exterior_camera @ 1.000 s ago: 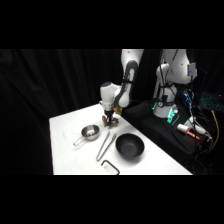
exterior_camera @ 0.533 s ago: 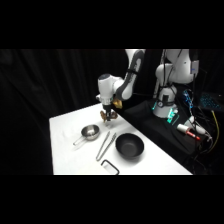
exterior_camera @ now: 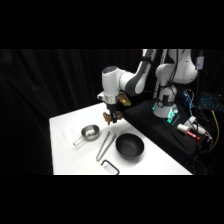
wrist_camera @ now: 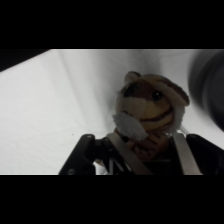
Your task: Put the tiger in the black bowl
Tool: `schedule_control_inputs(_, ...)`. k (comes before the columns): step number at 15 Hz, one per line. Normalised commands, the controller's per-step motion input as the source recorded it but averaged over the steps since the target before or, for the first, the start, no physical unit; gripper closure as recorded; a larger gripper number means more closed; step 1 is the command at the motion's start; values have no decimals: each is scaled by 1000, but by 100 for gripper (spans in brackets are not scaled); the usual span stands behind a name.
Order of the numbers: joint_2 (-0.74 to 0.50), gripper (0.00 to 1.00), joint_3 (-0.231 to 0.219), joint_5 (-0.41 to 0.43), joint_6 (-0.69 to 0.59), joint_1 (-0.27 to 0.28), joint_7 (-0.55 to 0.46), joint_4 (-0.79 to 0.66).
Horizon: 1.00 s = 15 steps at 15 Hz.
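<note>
1. We see the arm reach in from the upper right, its wrist bent so the gripper (exterior_camera: 111,118) points down above the table (exterior_camera: 67,132).
2. The gripper is clamped on the tiger (wrist_camera: 150,107), held clear of the table; in the wrist view the two fingers (wrist_camera: 182,152) flank its body.
3. The bowl (exterior_camera: 129,146) sits below and to the right of the gripper, apart from it.
4. Tongs (exterior_camera: 105,146) lie just below the gripper, a steel cup (exterior_camera: 90,132) to its lower left.

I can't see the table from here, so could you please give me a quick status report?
Gripper shut on small tan-orange toy tiger, held above white table. Round matte black bowl empty. Metal tongs beside bowl.
</note>
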Motion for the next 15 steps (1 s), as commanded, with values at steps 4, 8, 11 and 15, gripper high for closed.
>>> schedule_control_inputs(4, -269, 94, 259, 23, -29, 42, -134, -199)
schedule_control_inputs(8, -84, 94, 206, 72, 87, 92, -162, -99)
schedule_control_inputs(11, 75, 94, 162, 52, 157, 125, -147, -6)
schedule_control_inputs(15, 192, 95, 77, -50, 242, 120, -106, 77)
